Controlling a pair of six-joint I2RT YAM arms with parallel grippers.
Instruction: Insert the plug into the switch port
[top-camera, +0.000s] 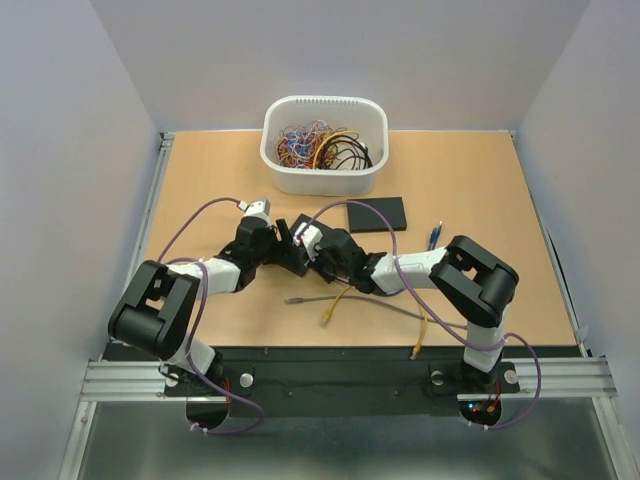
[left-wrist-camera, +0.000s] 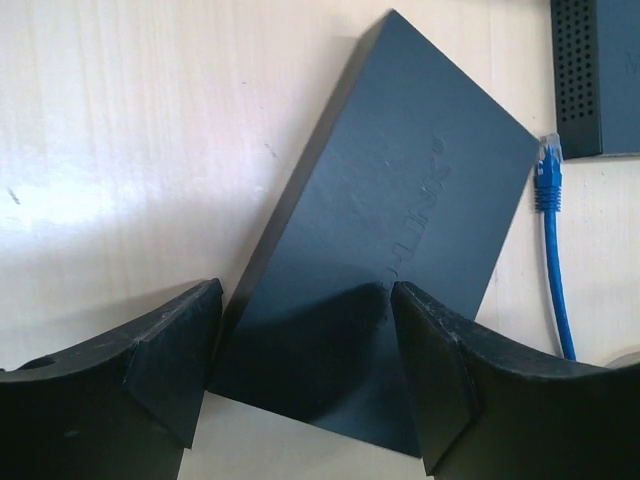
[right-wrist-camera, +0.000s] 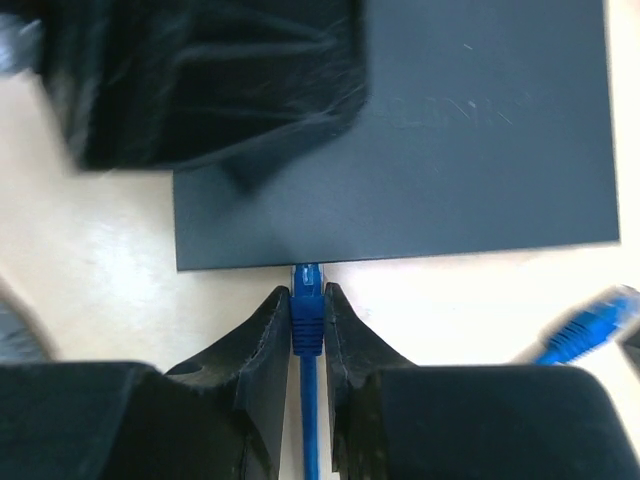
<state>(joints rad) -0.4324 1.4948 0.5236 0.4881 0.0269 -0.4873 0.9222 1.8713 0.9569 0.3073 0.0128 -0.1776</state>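
1. We work on a table (top-camera: 500, 200) with a cable bin (top-camera: 324, 140) at its far edge, out of the way of both arms.
2. The switch (left-wrist-camera: 400, 230) lies flat mid-table, skewed, between the two arms. That puts one edge toward each of them. A second switch (top-camera: 377, 214) sits further right and farther off, untouched.
3. Our left gripper (left-wrist-camera: 305, 300) straddles the switch's near end with its jaws wide. One finger stands just beside the left edge and the other overlaps the right corner. We judge it is there to brace the box against the push, though we see no firm pinch.
4. Our right gripper (right-wrist-camera: 306, 295) is clamped narrowly on the plug (right-wrist-camera: 306, 310), holding the boot just behind the tip. We think so short a hold stops the cable buckling.
5. The plug we hold is blue, and it points straight at the switch's edge with its tip touching it. The port itself is hidden from us, so we cannot tell whether the plug is seated or only lined up.
6. A yellow cable (top-camera: 335, 305) and a grey cable (top-camera: 380, 305) lie loose near the arm bases, and a spare blue connector (right-wrist-camera: 590, 325) lies to the right.
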